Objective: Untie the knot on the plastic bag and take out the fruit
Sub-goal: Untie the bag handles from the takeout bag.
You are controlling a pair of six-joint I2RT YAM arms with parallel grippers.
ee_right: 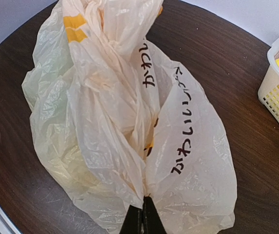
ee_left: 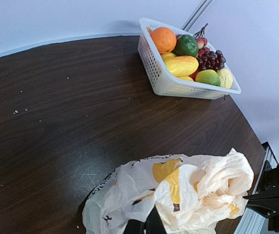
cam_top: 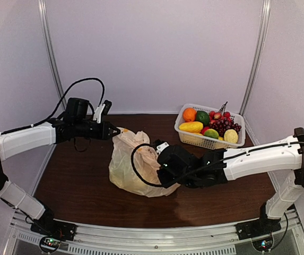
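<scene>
The left gripper [cam_top: 113, 130] reaches in level from the left. In its wrist view the fingers [ee_left: 151, 222] close to 1 dark wedge with the bag [ee_left: 188, 195] bunched right at their tip. They look clenched on a fold of its top corner, though most of the fingers is cut off by the frame edge. In the top view that corner is drawn out toward these jaws, and the rest of the bag [cam_top: 130, 167] slumps on the table [cam_top: 72, 175] just to their right, between the 2 grippers.

The bag's loose top shows in the right wrist view as a gathered bunch of plastic, well ahead of the right jaws at the far end of the bag [ee_right: 105, 122]. It is untied. The fruit is hidden by the cloudy plastic.

The right gripper [cam_top: 157, 146] meets the bag's right side. Its fingers [ee_right: 142, 217] are pressed together, pinching a long pleat that runs straight ahead from their tip toward that bunch.

Ahead and to the right of the right jaws, apart from the bag, stands the basket [cam_top: 197, 139], holding a mango [cam_top: 191, 127] and grapes [cam_top: 223, 125] among other pieces.
</scene>
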